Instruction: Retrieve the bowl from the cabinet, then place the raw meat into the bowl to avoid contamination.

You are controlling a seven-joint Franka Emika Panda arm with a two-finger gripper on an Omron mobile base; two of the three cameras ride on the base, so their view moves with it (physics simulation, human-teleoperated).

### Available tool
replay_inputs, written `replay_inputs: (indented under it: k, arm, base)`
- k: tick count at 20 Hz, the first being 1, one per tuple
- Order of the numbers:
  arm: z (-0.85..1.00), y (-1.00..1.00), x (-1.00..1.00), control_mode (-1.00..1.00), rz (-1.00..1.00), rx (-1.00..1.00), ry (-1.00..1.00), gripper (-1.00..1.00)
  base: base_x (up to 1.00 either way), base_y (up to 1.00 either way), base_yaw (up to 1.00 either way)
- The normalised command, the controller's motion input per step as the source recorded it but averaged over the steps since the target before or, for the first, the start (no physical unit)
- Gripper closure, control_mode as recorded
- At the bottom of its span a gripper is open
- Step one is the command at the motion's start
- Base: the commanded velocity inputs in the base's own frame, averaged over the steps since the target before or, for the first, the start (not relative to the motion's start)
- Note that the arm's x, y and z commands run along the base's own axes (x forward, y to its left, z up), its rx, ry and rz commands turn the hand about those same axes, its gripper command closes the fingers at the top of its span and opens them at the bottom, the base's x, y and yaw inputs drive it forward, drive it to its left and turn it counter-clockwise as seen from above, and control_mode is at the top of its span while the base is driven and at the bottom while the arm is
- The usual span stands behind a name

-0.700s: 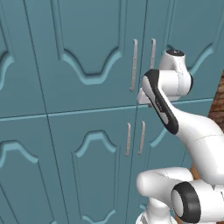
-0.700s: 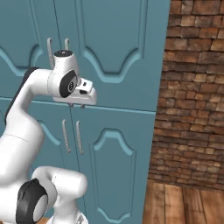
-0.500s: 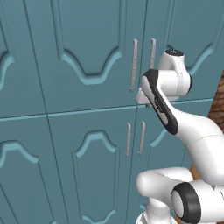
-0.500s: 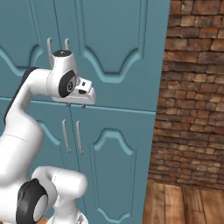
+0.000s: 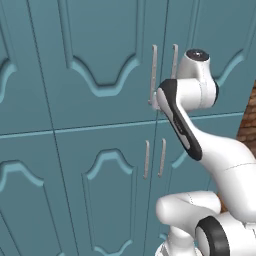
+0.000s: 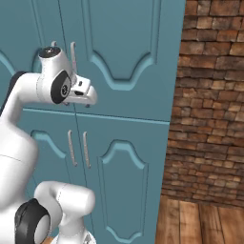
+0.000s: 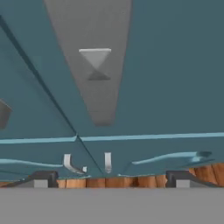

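Hand view looks close along a silver handle of the cabinet, with the gripper spread wide, its two dark tips standing far apart at the bottom edge and nothing between them. From the left base view the hand sits right at the lower end of the upper pair of handles, at the seam where the two upper doors meet; whether a finger already touches the bar I cannot tell. The doors are all shut, so the bowl, presumably on a shelf behind them, is hidden, and the meat is likewise not to be seen. The step in hand looks like getting hold of an upper door handle to open it. To do that well, the bar should sit squarely between the open fingers before they close, centred and not caught on one tip. The two bars stand just beside each other, so only one should be taken. The pull would then best follow the door's arc around its hinge, not run straight back, or the grip may slip off the slim bar.
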Motion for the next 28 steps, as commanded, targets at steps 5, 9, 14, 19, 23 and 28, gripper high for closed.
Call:
replay_inputs:
  k: [5,9,14,19,23,28]
  arm:
    - [0.48,0.0,0.06,-1.0,-0.08,0.01,-0.22,-1.0]
    - [0.57,0.0,0.01,-1.0,-0.04,0.02,-0.17,-1.0]
    - [0.56,0.0,0.03,-1.0,0.0,0.0,-0.11,-1.0]
    - [0.25,-0.02,0.23,-1.0,0.0,0.0,-0.07,-1.0]
    - [0.08,-0.01,0.3,-1.0,0.0,-0.01,-0.07,-1.0]
    - [0.0,0.0,0.24,-1.0,0.01,0.0,-0.06,-1.0]
  base:
    - [0.0,0.0,0.0]
    - [0.0,0.0,0.0]
    - [0.0,0.0,0.0]
    - [0.0,0.0,0.0]
    - [0.0,0.0,0.0]
    - [0.0,0.0,0.0]
